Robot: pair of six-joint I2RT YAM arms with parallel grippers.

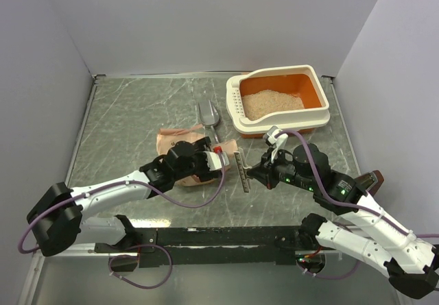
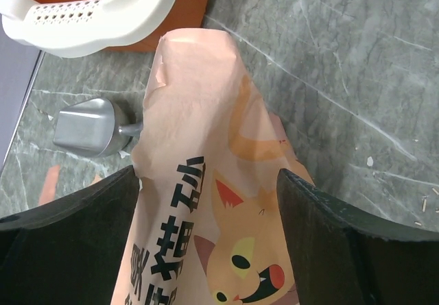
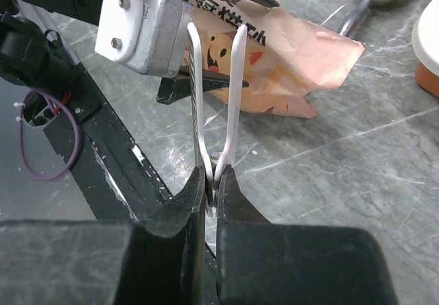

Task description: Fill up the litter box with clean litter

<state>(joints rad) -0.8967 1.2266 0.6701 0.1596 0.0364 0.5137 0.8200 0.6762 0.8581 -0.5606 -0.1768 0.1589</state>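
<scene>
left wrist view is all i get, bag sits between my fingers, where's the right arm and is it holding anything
observer: The right gripper is shut on a white clip. In the top view it hangs over the table just right of the bag.
operator: is the clip open or closed
observer: Open. Its two arms spread in a V, and the jaws pinch the end where they join.
operator: ok and how full is the box, i only see a corner
observer: The litter box holds pale litter over the left and middle of its basin. The orange floor is bare toward the right side.
</scene>
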